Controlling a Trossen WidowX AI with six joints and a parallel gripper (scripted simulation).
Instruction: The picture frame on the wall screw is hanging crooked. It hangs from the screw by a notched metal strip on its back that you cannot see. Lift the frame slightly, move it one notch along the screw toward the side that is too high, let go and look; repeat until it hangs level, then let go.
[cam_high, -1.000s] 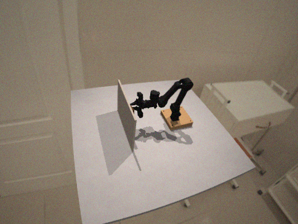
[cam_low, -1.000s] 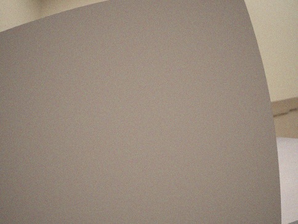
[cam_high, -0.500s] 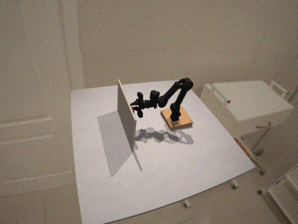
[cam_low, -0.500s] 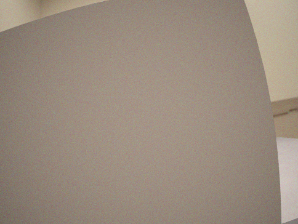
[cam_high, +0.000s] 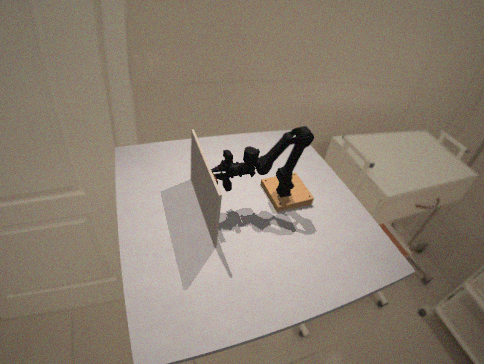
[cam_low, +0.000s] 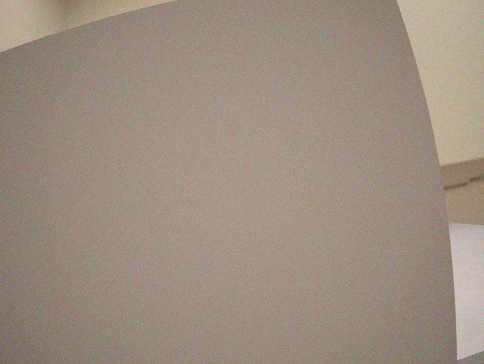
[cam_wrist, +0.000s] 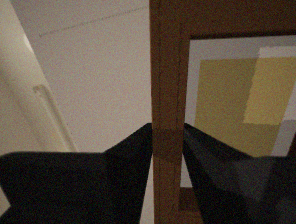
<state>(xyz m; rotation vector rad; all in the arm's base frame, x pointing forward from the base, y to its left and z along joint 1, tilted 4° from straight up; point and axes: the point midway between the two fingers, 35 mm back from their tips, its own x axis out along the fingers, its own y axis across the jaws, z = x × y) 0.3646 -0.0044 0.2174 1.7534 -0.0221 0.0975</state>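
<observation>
From my screen, left to right: the wall stands upright on the table, and the frame is on its arm-facing side. The pincer, just right of the wall, has the frame's side bar pinched. So the grip is done. I can't see the screw or tell whether the frame is lifted or level; releasing and checking remain, perhaps after a notch shift.
</observation>
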